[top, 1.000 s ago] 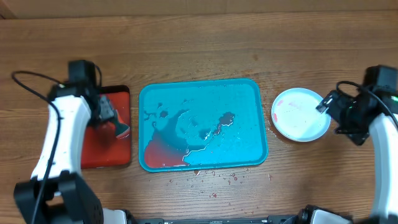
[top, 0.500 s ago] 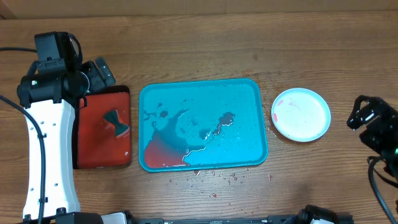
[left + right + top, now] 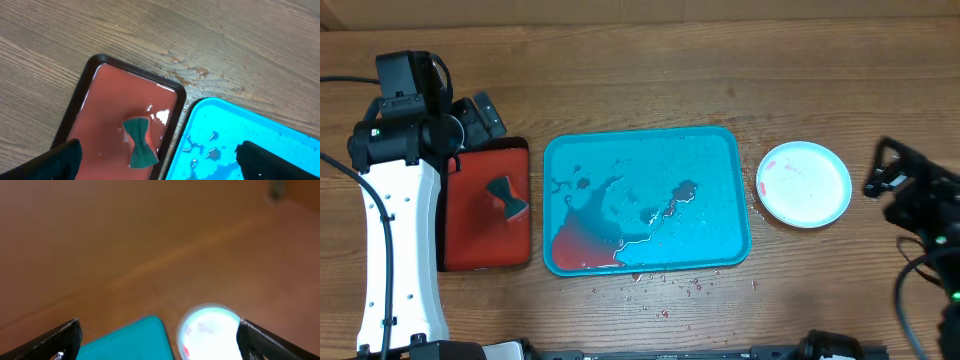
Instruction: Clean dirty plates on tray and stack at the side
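Note:
The cyan-blue tray (image 3: 645,198) lies mid-table with water and a red sauce pool in its front left corner; no plates are on it. It shows in the left wrist view (image 3: 250,145) and the right wrist view (image 3: 130,340). A white plate (image 3: 804,184) with faint red smears sits on the table to the tray's right, blurred in the right wrist view (image 3: 210,330). Whether other plates lie under it I cannot tell. My left gripper (image 3: 157,157) is open and empty above the red tray. My right gripper (image 3: 160,340) is open and empty, raised right of the plate.
A smaller red tray (image 3: 485,205) with a dark rim holds reddish water and a green sponge (image 3: 506,197), left of the blue tray; the sponge shows in the left wrist view (image 3: 140,142). Sauce specks and drops (image 3: 670,285) dot the table in front of the blue tray.
The left arm lifted off the red tray, leaving the sponge there, then held still. The right arm drew back from the plate to the right and now sits much higher.

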You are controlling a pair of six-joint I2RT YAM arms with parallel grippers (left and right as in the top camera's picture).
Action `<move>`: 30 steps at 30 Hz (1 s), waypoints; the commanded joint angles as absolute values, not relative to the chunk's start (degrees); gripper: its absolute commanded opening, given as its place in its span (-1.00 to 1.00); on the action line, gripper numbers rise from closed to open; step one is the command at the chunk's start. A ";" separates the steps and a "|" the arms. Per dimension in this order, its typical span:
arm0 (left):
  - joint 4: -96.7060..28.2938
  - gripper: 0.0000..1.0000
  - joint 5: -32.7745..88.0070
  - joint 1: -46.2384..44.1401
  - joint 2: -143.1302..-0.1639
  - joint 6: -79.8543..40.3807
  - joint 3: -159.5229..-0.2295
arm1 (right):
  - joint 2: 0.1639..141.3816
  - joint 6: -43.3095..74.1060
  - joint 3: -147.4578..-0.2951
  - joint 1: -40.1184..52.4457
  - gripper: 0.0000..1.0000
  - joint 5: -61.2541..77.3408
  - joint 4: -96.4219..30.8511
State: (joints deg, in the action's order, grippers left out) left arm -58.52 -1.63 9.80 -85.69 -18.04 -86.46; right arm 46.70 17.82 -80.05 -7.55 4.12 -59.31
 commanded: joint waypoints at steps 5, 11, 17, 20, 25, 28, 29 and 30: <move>-58.46 1.00 -0.99 10.11 -85.95 -18.41 -86.41 | 30.74 14.79 -49.21 1.06 1.00 2.90 -31.27; -58.43 1.00 -0.99 10.11 -85.95 -18.41 -86.41 | 15.77 14.96 -23.97 3.03 1.00 2.87 -13.72; -58.46 0.99 -1.02 10.11 -85.95 -18.41 -86.41 | 4.71 14.96 -8.25 4.40 1.00 2.85 -4.71; -58.43 1.00 -1.02 10.11 -85.95 -18.41 -86.41 | 1.63 14.98 -3.53 4.51 1.00 2.85 -1.67; -58.43 1.00 -0.99 10.11 -85.95 -18.41 -86.41 | 0.12 15.42 -0.45 4.56 1.00 3.33 -3.86; -58.46 1.00 -0.99 10.11 -85.95 -18.41 -86.41 | 0.12 15.42 -0.45 4.54 1.00 3.38 -4.56; -58.43 0.99 -1.02 10.11 -85.95 -18.41 -86.41 | 0.12 15.40 -0.45 4.54 1.00 3.38 -4.51; -58.46 1.00 -1.02 10.11 -85.95 -18.41 -86.41 | 0.12 15.38 -0.45 4.54 1.00 3.22 -4.45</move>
State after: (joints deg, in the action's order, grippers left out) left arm -58.54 -1.45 9.80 -85.69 -18.04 -86.43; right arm 0.84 16.05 -1.06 4.19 3.44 -4.75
